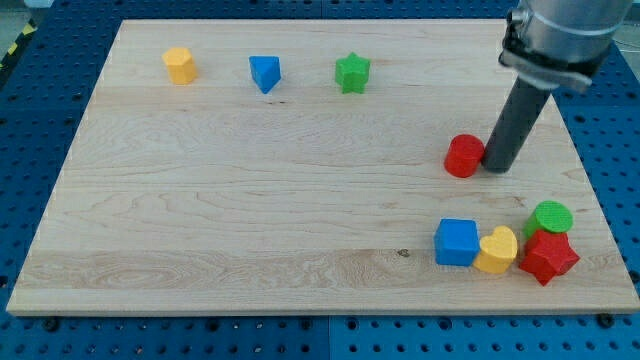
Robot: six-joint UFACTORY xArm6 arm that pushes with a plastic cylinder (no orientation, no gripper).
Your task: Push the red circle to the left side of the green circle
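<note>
The red circle (463, 156) lies on the wooden board at the view's right, about halfway up. My tip (497, 166) stands right next to it on its right side, touching or nearly touching. The green circle (550, 217) lies lower, near the board's right edge, just above a red star (548, 257). The red circle is up and to the left of the green circle, with a clear gap between them.
A blue cube (457, 242) and a yellow heart (497, 250) sit left of the red star at the view's bottom right. A yellow hexagon (180, 65), a blue triangle (265, 73) and a green star (352, 72) stand along the view's top.
</note>
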